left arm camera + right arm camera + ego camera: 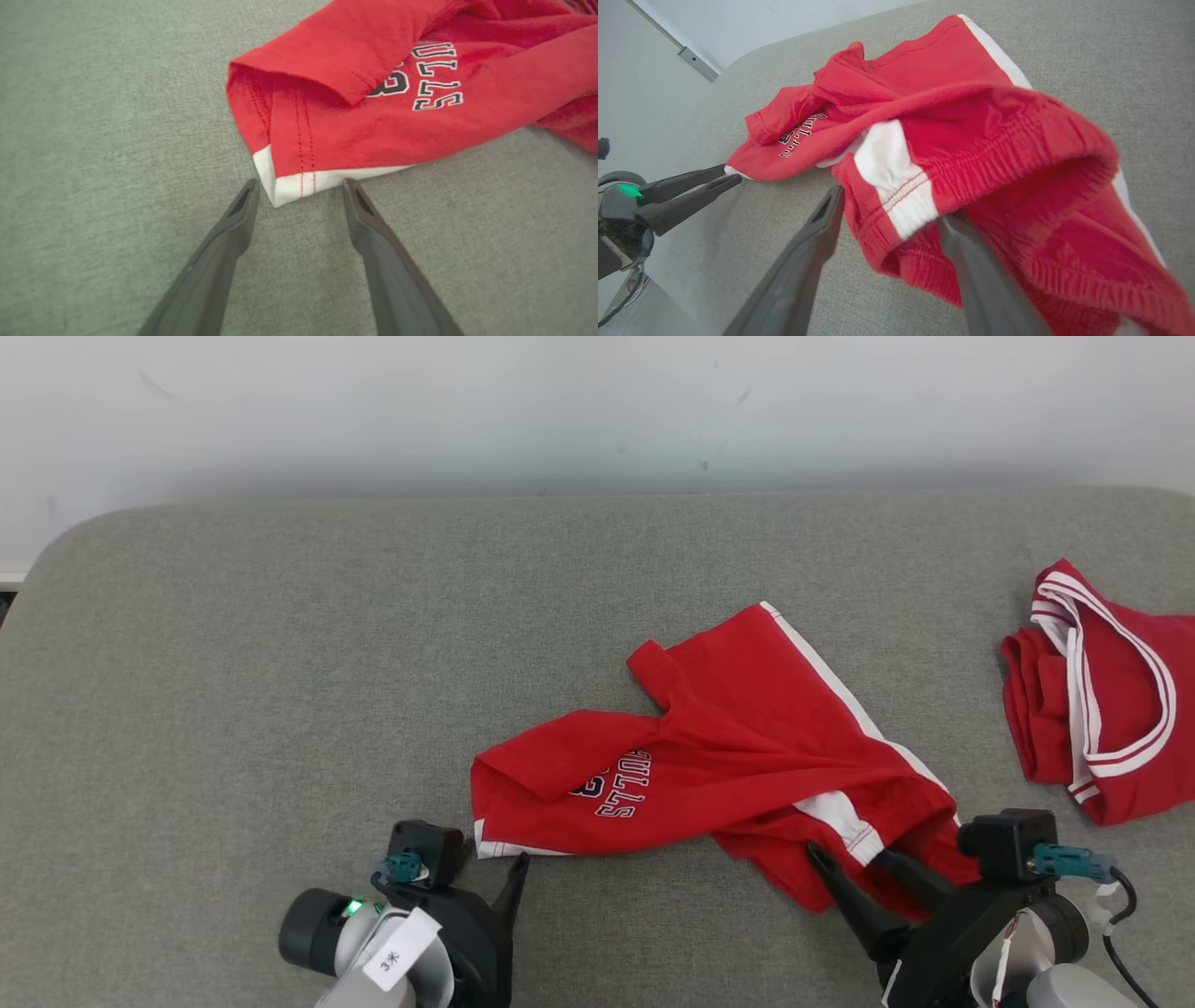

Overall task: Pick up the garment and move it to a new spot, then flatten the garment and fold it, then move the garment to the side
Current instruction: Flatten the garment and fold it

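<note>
Grey fabric tabletop [280,663] against a white wall [560,401]. The left gripper [301,186] has its jaws apart astride the hem corner of the crumpled red garment [747,737], which lies right of centre. The right gripper [848,854] has its jaws apart around the waistband. Folded red clothing [1111,709] lies at the far right.

I note a second red garment [1106,709], white-striped, bunched at the right edge of the counter [280,663]. Counter grey fabric, far corners rounded; white wall [560,401] behind.

The red garment [738,747] lies crumpled, left gripper [515,875] at its hem, right gripper [848,855] at its waistband.
</note>
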Motion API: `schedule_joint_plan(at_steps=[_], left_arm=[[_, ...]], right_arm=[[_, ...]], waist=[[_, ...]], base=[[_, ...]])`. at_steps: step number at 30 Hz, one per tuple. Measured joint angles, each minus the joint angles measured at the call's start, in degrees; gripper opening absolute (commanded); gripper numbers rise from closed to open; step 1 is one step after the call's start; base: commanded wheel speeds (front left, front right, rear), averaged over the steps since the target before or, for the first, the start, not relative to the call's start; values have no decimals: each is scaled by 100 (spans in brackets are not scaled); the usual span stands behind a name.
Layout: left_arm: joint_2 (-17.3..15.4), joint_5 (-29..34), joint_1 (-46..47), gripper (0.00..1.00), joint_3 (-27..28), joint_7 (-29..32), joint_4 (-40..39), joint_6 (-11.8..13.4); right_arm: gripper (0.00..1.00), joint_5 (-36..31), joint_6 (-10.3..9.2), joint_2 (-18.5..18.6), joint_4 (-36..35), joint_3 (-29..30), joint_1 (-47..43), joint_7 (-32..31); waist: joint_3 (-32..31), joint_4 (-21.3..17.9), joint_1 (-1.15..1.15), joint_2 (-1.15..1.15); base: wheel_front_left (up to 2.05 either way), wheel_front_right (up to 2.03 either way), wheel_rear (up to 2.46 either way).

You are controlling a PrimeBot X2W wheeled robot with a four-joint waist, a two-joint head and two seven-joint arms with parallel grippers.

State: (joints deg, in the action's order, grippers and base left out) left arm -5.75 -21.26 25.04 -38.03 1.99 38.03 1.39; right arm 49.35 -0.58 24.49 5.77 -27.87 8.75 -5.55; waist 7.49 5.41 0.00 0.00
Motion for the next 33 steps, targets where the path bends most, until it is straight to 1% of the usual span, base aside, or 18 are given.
schedule_joint_plan(at_steps=[1, 2, 5, 9, 12, 15, 17, 20, 22, 26, 29, 31, 33], left_arm=[[15, -5, 7, 33, -3, 0, 42, -47], [22, -37, 8, 0, -20, -1, 85, -115], [51, -40, 24, 0, -67, -59, 174, -141], [101, -24, 78, 0, -134, -154, 337, -142], [116, -25, 120, 0, -123, -224, 392, -142], [83, -56, 107, 0, 1, -344, 410, -132], [-67, -54, 104, 0, 98, -463, 394, -85], [-343, -49, 86, 0, 174, -575, 331, -73], [-426, -36, 13, 0, 180, -628, 218, -36], [-517, -35, -265, 0, 176, -734, -26, -13], [-555, -41, -477, 0, 172, -759, -266, 9], [-567, -67, -574, 0, 180, -758, -399, -14], [-615, -102, -600, 0, 160, -713, -504, -51]], right_arm=[[64, -4, -1, -5, 4, -8, 4, -5], [0, -14, -3, -8, 10, -30, 14, -33], [0, -133, -98, -5, 21, -58, 14, -44], [0, -157, -146, 8, 90, -63, 7, -43], [0, -144, -137, 5, 132, -57, 3, -40], [0, -27, -12, -10, 113, -45, 7, -42], [0, 32, 58, 25, 104, 25, 20, -42], [0, 294, 286, 143, 2, 110, 91, -109], [0, 410, 369, 189, -63, 163, 128, -168], [0, 420, 387, 417, -96, 199, 124, -338], [0, 651, 468, 416, -267, 147, 120, -561], [0, 835, 495, 412, -334, 107, 121, -739], [0, 837, 494, 453, -360, 1, 152, -991]], waist=[[-2, -4, 0, 0], [-6, -13, 0, 0], [-14, -32, 0, 0], [-33, -30, 0, 0], [-84, -12, 0, 0], [-165, 4, 0, 0], [-236, 9, 0, 0], [-363, 21, 0, 0], [-455, 32, 0, -1], [-642, 61, 0, -1], [-757, 81, 0, -1], [-801, 89, -1, -1], [-805, 92, -1, -1]], base=[[0, 0, 0], [0, 0, 0], [0, 0, 0], [0, 0, 0], [0, 0, 0], [0, 0, 0], [0, 0, 0], [0, 0, 0], [0, 0, 0], [0, 0, 0], [0, 0, 0], [0, 0, 0], [0, 0, 0]])
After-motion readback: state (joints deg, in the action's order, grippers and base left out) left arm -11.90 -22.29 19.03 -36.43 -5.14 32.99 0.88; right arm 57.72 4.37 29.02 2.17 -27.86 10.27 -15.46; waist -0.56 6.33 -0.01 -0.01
